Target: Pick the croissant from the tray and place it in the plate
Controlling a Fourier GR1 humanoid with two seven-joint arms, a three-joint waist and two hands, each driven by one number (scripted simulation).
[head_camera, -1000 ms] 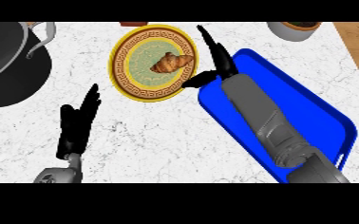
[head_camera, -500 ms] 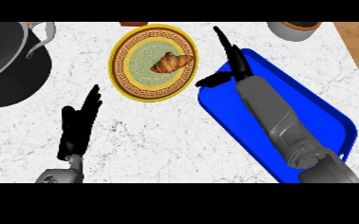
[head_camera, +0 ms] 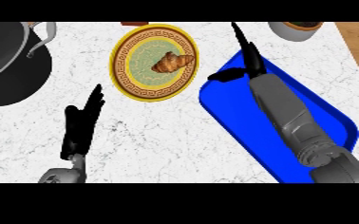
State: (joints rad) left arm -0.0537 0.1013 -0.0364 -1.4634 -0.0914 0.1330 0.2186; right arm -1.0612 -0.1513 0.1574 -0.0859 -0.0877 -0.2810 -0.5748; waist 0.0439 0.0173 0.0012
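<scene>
No readable text or labels.

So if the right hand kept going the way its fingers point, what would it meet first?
Probably nothing: the right hand points up and slightly left, passing between the plate and the cup. Bare counter as far as shown.

a large dark pot [head_camera: 17, 71] with a grey handle sits at the left edge of the white marble counter [head_camera: 175, 137]. a pale cup [head_camera: 294, 29] with dark contents stands at the top right — cut off by the frame. a small brown item [head_camera: 133, 23] shows at the top edge — too little visible to identify.
</scene>
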